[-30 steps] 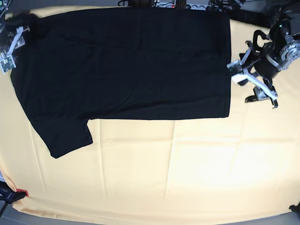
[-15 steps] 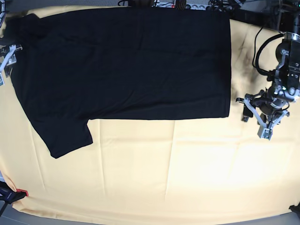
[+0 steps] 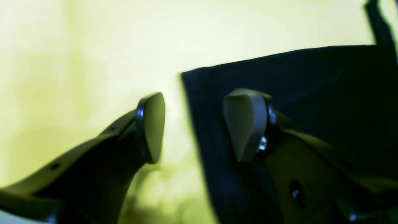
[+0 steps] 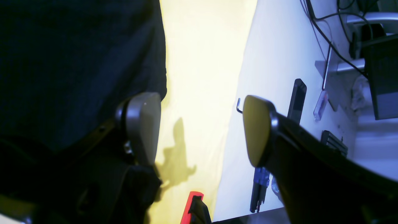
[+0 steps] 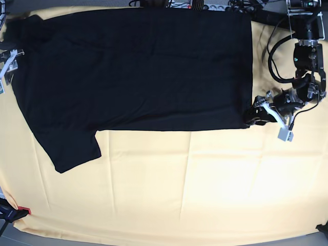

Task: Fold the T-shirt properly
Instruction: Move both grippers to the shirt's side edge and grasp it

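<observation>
The black T-shirt [image 5: 138, 66] lies flat, plain side up, on the pale yellow tablecloth [image 5: 205, 189], one sleeve pointing to the lower left. My left gripper [image 5: 261, 119] is open at the shirt's lower right corner. In the left wrist view the gripper [image 3: 199, 127] straddles the shirt's edge, one fingertip [image 3: 247, 124] over the shirt [image 3: 311, 93] and the other over bare cloth. My right gripper [image 5: 7, 61] is open at the shirt's left edge. In the right wrist view the gripper [image 4: 200, 129] has the shirt [image 4: 77, 56] beside its left finger. It holds nothing.
A red clamp [image 5: 23, 210] sits at the tablecloth's front left corner and shows in the right wrist view [image 4: 192, 202]. Cables and dark equipment [image 5: 225, 6] run along the back edge. Beyond the cloth's edge, a phone-like object [image 4: 297, 96] and cables lie on a white surface.
My left gripper has swung in from the right and now sits at the shirt's lower right corner. My right gripper drew back to the left edge, then stayed.
</observation>
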Tool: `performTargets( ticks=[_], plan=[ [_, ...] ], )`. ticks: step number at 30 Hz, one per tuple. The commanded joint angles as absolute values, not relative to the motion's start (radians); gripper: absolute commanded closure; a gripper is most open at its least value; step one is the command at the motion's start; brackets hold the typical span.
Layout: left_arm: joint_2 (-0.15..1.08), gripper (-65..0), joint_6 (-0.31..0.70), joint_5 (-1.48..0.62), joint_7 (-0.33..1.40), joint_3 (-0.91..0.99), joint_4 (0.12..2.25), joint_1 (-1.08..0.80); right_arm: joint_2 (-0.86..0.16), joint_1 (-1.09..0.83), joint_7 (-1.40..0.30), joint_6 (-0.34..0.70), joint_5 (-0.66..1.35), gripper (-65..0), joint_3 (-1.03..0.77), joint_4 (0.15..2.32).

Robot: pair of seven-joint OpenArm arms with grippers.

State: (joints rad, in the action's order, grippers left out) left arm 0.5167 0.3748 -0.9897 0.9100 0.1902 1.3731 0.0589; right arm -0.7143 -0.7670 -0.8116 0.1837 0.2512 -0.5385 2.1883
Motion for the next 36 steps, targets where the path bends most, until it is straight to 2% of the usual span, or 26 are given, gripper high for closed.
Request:
performTargets(
  ticks=[1,8,9,10,11,13,16,21,25,30,36],
  plan=[
    [0.514,-35.5,0.385,-1.008,0.946,0.189,1.381,0.064,-0.732,-0.767,-0.794,0.176,0.241,-43.2,-0.550,2.197],
    [0.480,-35.2,0.439,-1.058,0.953,0.171,1.382,0.081,-0.732,-0.767,-0.781,0.176,0.241,-43.2,-0.550,2.197],
    [0.480,-32.6,0.434,-1.047,0.940,0.171,1.382,0.092,-0.732,-0.767,-0.773,0.175,0.240,-43.2,-0.550,2.197],
    [0.480,-27.2,0.418,-1.029,0.929,0.171,1.382,0.107,-0.732,-0.767,-0.759,0.175,0.240,-43.2,-0.550,2.197],
    [0.480,-19.2,0.394,-1.003,0.915,0.171,1.382,0.121,-0.732,-0.767,-0.742,0.175,0.240,-43.2,-0.550,2.197],
    [0.480,0.0,0.328,-0.945,0.885,0.171,1.382,0.150,-0.731,-0.767,-0.704,0.175,0.240,-43.2,-0.550,2.197],
    [0.480,0.0,0.271,-0.883,0.846,0.171,1.382,0.186,-0.732,-0.767,-0.663,0.176,0.240,-43.2,-0.550,2.197],
    [0.479,0.0,0.269,-0.871,0.836,0.171,1.382,0.247,-0.731,-0.767,-0.617,0.176,0.249,-43.2,-0.550,2.197],
    [0.479,0.0,0.269,-0.871,0.835,0.171,1.381,0.276,-0.722,-0.711,-0.613,0.177,0.364,-43.2,-0.540,2.186],
    [0.479,0.0,0.273,-0.871,0.844,0.171,1.381,0.272,-0.675,-0.481,-0.617,0.245,0.458,-43.2,-0.479,2.031],
    [0.479,0.0,0.277,-0.871,0.854,0.171,1.381,0.251,-0.627,-0.105,-0.690,0.386,0.593,-43.2,-0.350,1.636]
  ],
)
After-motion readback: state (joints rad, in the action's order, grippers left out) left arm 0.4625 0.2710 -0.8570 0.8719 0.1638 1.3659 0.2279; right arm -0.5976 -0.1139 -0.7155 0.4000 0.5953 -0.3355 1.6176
